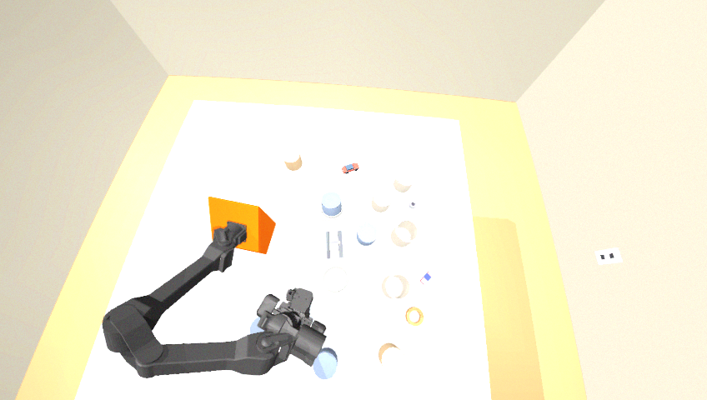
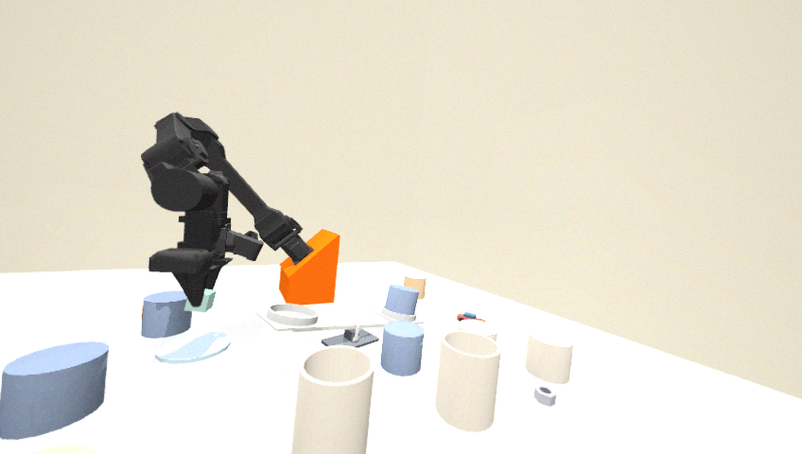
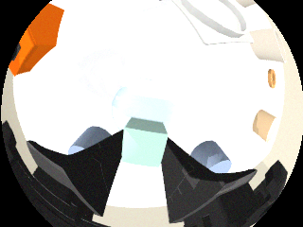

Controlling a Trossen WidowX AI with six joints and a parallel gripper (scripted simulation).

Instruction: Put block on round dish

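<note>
My gripper (image 2: 200,299) (image 3: 145,137) is shut on a pale green block (image 2: 204,301) (image 3: 144,149), held above the table. The pale blue round dish (image 2: 193,347) (image 3: 137,100) lies below it in the exterior view; I cannot tell if the block is directly over it. No cup shows above the dish. In the top view the arm hides the block and dish. The balance (image 1: 328,245) (image 2: 350,340) carries one blue cup (image 1: 331,204) (image 2: 401,300) at its far end. The near end's ring (image 2: 292,322) is empty.
Blue cups (image 2: 166,316) (image 2: 54,389) (image 1: 324,364) stand on either side of the dish. Another blue cup (image 1: 366,234) (image 2: 401,349) stands beside the balance. An orange wedge (image 1: 243,215) (image 2: 320,281) (image 3: 44,38) is behind. Cream cups (image 2: 333,413) (image 2: 466,388), a toy car (image 1: 350,168) and a nut (image 2: 545,396) lie around.
</note>
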